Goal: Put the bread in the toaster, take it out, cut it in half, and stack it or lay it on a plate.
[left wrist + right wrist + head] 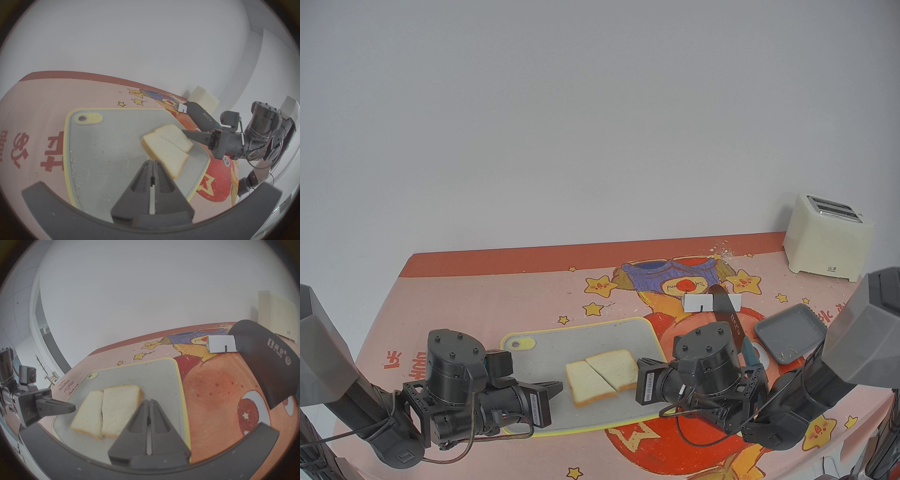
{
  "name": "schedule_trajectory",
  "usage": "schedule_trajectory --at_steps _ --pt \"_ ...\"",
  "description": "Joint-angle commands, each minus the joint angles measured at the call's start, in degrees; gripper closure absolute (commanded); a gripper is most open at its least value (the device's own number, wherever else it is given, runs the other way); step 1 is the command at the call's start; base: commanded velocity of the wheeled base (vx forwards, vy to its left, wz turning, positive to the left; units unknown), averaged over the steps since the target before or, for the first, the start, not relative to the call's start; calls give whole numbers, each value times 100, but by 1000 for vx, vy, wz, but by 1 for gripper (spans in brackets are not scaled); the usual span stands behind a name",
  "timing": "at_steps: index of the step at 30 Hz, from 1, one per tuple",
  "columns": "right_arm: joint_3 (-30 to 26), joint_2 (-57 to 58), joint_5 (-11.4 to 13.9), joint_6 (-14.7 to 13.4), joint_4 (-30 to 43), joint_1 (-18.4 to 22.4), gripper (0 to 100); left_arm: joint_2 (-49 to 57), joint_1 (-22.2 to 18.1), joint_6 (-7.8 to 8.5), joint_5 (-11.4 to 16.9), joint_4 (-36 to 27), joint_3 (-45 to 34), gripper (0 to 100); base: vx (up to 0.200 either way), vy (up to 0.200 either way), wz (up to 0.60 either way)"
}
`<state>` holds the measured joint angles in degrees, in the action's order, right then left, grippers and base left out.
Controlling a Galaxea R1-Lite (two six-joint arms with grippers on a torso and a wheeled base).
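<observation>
Two halves of a white bread slice (603, 375) lie side by side on a grey cutting board (550, 350) with a yellow rim. My left gripper (557, 389) is low over the board, left of the bread, shut and empty; its tip (153, 164) almost reaches the crust of the bread (168, 147). From the other side, my right gripper (642, 369) sits shut and empty at the bread's right edge. A dark-bladed knife (730, 315) with a teal handle rests on a white holder (700, 303) behind the right gripper. The cream toaster (828, 237) stands at the far right corner.
A grey square plate (790, 331) sits right of the knife, in front of the toaster. The table wears a pink cartoon cloth (475, 300). Crumbs dot the board's near side. The table's left edge is bare.
</observation>
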<state>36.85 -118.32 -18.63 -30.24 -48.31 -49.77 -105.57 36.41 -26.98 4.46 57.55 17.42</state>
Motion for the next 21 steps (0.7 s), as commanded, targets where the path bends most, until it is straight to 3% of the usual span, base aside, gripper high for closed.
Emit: schedule_trajectory --at_steps 1,21 --pt "-3 -7 -1 1 6 -6 100 -148 24 0 2 10 16 100 0 0 0" --pt "-3 -15 -1 1 6 -6 100 -341 217 0 28 2 455 100 0 0 0"
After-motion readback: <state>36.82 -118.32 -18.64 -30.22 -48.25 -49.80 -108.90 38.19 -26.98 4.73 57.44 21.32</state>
